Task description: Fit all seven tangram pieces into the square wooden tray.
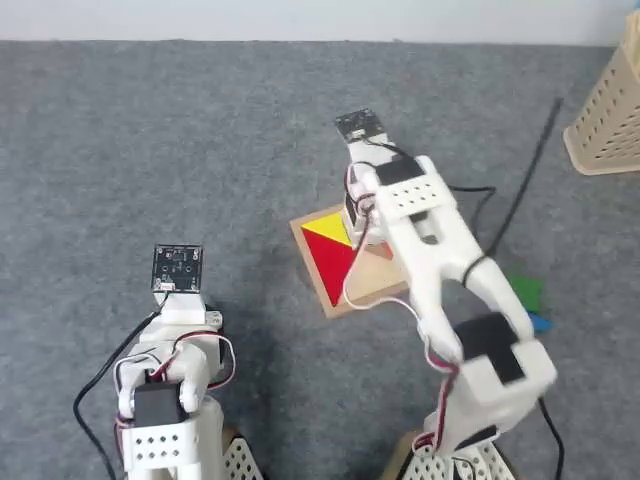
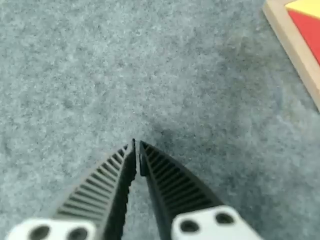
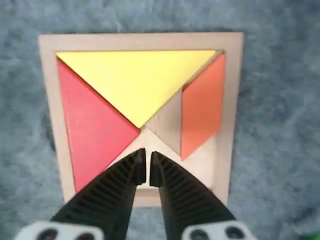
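The square wooden tray (image 3: 140, 41) lies under my right gripper (image 3: 146, 152), which hangs shut with nothing in it above the bare wood near one rim. In the tray lie a yellow triangle (image 3: 137, 80), a red triangle (image 3: 92, 132) and an orange parallelogram (image 3: 202, 110). From above, the tray (image 1: 370, 303) sits mid-table with the right arm stretched over it. A green piece (image 1: 525, 290) and a blue piece (image 1: 540, 322) lie on the carpet to its right. My left gripper (image 2: 135, 145) is shut over bare carpet, well apart from the tray's corner (image 2: 290, 35).
Grey carpet covers the table. A beige perforated basket (image 1: 610, 110) stands at the far right edge. A black cable (image 1: 525, 185) runs across the carpet behind the right arm. The left arm (image 1: 170, 390) sits folded at the front left.
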Controlling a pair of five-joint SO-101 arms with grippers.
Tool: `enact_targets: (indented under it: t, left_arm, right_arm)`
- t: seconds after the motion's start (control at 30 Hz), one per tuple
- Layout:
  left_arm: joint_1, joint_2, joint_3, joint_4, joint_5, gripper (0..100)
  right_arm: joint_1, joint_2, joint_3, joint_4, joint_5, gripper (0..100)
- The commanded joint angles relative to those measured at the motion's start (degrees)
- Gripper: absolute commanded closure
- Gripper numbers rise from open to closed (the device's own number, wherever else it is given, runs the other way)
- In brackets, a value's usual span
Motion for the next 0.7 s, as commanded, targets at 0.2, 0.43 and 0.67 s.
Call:
enact_targets:
  t: [0.2, 0.43, 0.67]
  left_arm:
    - [-0.3, -1.2, -1.1, 0.4, 0.4, 99]
    - [-0.3, -1.2, -1.1, 0.4, 0.4, 99]
    - [-0.3, -1.2, -1.1, 0.4, 0.4, 99]
  right_arm:
    - [23.3, -16.0, 9.2, 8.0, 3.0, 91.4]
    - [34.5, -13.4, 14.3, 5.1, 12.7, 85.7]
    - [37.3, -7.6, 14.2, 0.2, 20.8, 82.9]
